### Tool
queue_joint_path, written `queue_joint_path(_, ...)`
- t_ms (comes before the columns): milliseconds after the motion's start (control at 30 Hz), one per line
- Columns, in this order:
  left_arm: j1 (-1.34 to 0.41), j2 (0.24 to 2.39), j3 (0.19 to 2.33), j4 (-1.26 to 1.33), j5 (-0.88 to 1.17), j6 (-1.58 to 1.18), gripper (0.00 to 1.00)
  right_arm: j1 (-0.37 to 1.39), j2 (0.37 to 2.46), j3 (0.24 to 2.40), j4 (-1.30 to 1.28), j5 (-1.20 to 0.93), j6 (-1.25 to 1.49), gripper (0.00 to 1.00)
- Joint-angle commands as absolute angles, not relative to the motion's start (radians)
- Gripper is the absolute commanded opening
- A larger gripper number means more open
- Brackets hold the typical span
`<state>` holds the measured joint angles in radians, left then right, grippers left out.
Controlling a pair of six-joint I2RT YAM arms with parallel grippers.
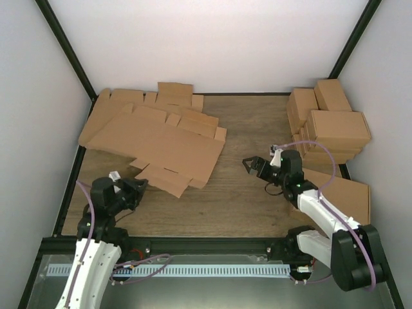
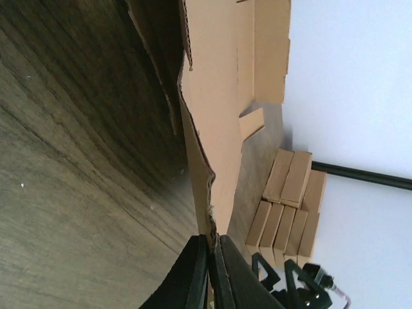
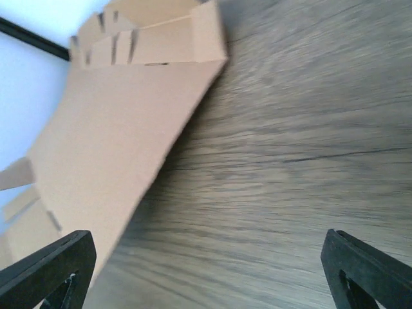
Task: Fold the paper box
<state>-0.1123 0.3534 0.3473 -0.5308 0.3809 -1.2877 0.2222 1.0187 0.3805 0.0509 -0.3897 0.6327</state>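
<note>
Zero folds so far, by the look of it. The paper box (image 1: 161, 145) is one flat die-cut sheet, left of centre in the top view, its far end overlapping the bundle of flat sheets (image 1: 109, 112). Your left gripper (image 1: 139, 186) has its fingers (image 2: 193, 277) pinched on the sheet's near edge. The right gripper (image 1: 250, 165) hangs with fingers wide apart over the wood-grain counter (image 1: 244, 206). It's plain matte brown corrugated board with a ragged fluted edge and notched tabs. Every crease and tuck is left to do.

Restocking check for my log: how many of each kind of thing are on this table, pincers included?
paper box: 1
bundle of flat sheets: 1
group of cartons: 1 (single cartons too overlapped to count)
left pincer and right pincer: 2
Total: 5
</note>
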Motion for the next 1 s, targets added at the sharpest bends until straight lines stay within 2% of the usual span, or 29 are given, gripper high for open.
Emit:
queue_joint_path(0, -0.114, 0.278, 0.337, -0.609, 0.421, -1.276, 0.06, 0.231, 1.095, 0.477, 0.019, -0.608, 0.754, 0.99)
queue_joint_path(67, -0.114, 0.269, 0.308, -0.6, 0.446, -1.283, 0.07, 0.231, 1.128, 0.491, -0.005, -0.584, 0.804, 0.98)
queue_joint_path(200, -0.114, 0.287, 0.268, -0.568, 0.483, -1.288, 0.07, 0.249, 1.212, 0.493, 0.034, -0.608, 0.878, 0.9)
queue_joint_path(433, -0.115, 0.307, 0.252, -0.524, 0.502, -1.293, 0.07, 0.457, 1.429, 0.573, 0.158, -0.577, 0.959, 0.86)
queue_joint_path(567, -0.115, 0.321, 0.247, -0.519, 0.506, -1.289, 0.07, 0.509, 1.54, 0.641, 0.187, -0.565, 0.972, 0.82)
queue_joint_path(733, -0.115, 0.311, 0.253, -0.516, 0.511, -1.299, 0.07, 0.517, 1.64, 0.69, 0.233, -0.59, 0.993, 0.64)
queue_joint_path(967, -0.115, 0.281, 0.277, -0.528, 0.483, -1.302, 0.05, 0.517, 1.716, 0.691, 0.335, -0.613, 1.085, 0.59)
